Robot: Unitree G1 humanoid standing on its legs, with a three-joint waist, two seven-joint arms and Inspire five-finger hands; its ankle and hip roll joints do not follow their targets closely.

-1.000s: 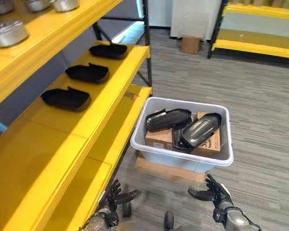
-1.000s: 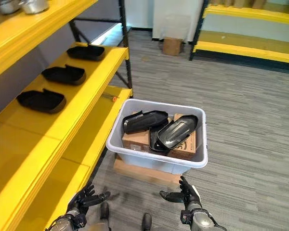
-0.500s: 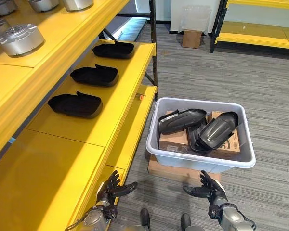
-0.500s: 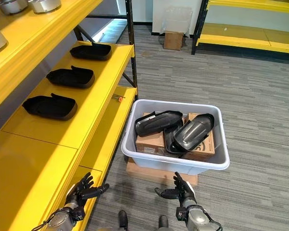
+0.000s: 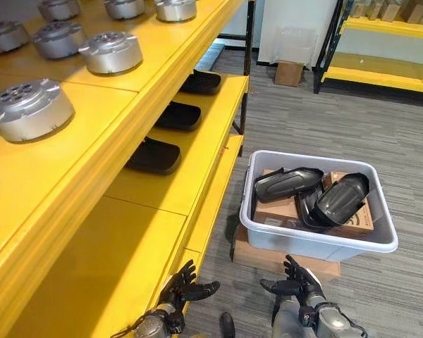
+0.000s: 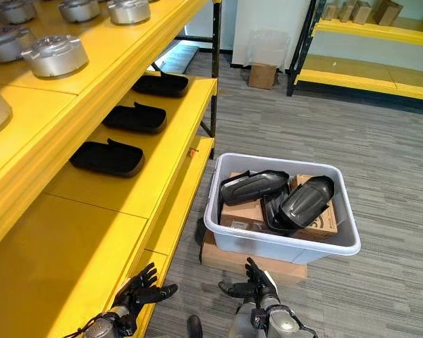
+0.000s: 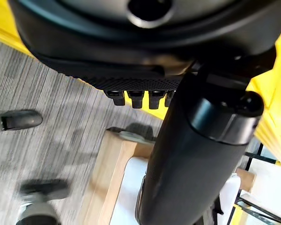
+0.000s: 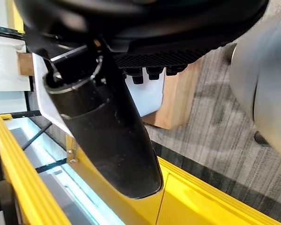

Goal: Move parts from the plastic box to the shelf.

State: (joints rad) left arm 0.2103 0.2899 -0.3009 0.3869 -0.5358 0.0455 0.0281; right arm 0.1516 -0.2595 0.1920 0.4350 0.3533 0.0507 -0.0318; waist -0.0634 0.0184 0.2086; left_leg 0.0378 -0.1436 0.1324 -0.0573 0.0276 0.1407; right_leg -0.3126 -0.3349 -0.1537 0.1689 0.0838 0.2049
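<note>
Both hands empty and spread; parts remain in the plastic box and on the shelf.

Left eye view: grey plastic box (image 5: 317, 239) rests on a wooden block (image 5: 257, 255) on the floor, holding black parts (image 5: 287, 183) atop a cardboard carton (image 5: 278, 210). Left hand (image 5: 185, 288) and right hand (image 5: 296, 279) hover low, fingers extended, holding nothing.
Right eye view: three black parts (image 6: 107, 158) lie along the yellow shelf (image 6: 162, 165); silver round housings (image 6: 54, 55) sit on the tier above.
Wrist views: each thumb is straight.

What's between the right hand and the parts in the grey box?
In the right eye view, the grey box's near wall separates the right hand from the black parts, with the wooden block before it.
</note>
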